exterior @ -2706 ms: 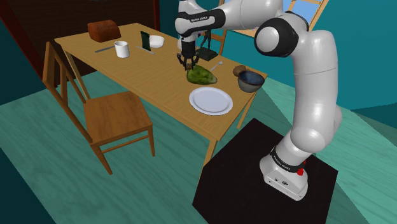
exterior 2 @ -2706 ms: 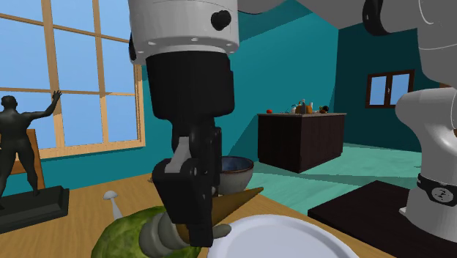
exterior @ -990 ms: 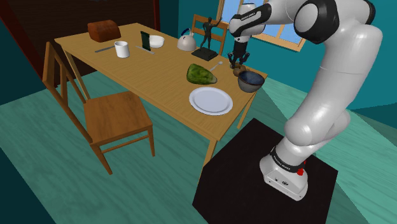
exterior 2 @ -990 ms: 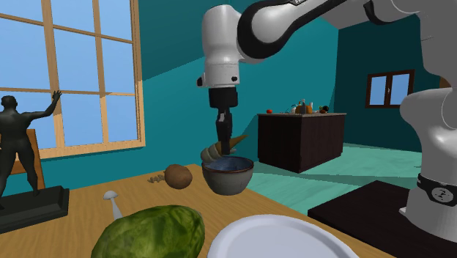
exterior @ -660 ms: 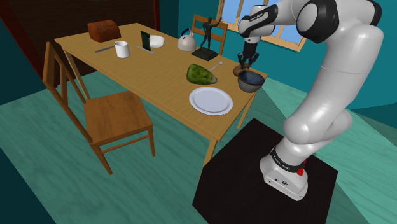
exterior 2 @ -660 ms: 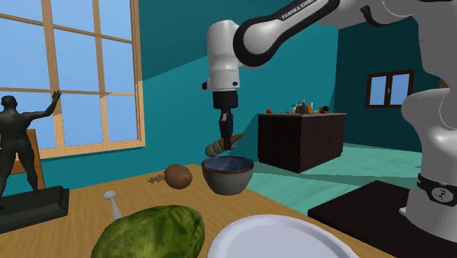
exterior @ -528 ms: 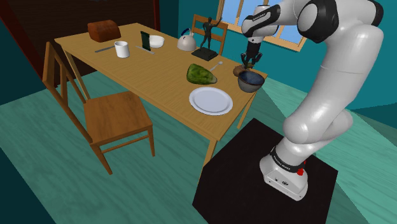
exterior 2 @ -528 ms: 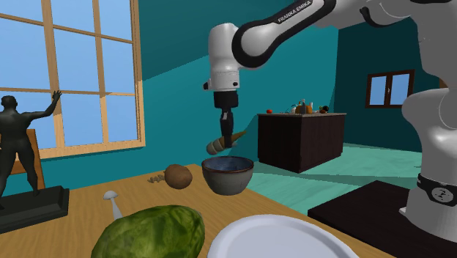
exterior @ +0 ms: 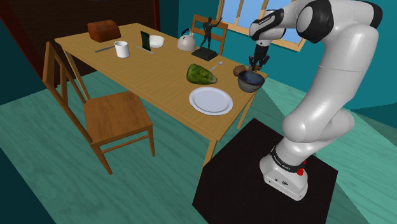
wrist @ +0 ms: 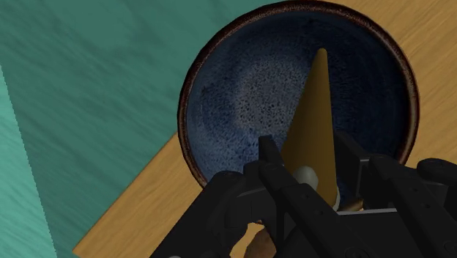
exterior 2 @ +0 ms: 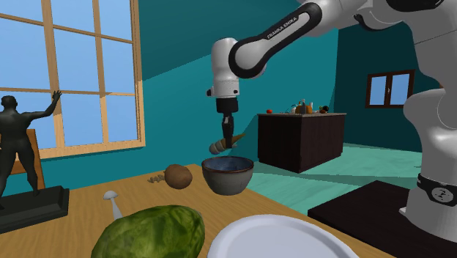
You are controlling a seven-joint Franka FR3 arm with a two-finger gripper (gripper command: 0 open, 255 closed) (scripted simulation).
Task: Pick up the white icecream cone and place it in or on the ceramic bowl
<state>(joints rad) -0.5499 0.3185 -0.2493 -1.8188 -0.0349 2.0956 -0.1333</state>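
Note:
A dark blue bowl with a brown rim stands at the table corner nearest the stand, also seen in the second exterior view. My gripper hangs a little above it, shut on an ice cream cone with a tan cone and a pale scoop end. Seen from the wrist, the fingers clasp the cone near its wide end, and its tip points out over the bowl's speckled inside. The cone lies nearly level and is clear of the bowl.
On the wooden table a white plate, a green lumpy object and a brown round object lie near the bowl. Farther back stand a dark statue, a teapot, a mug and a loaf. A wooden chair stands beside the table.
The gripper carried the cone from the green object to above the bowl, drifting toward the shoulder view's right over the last second. Its grip on the cone is unchanged.

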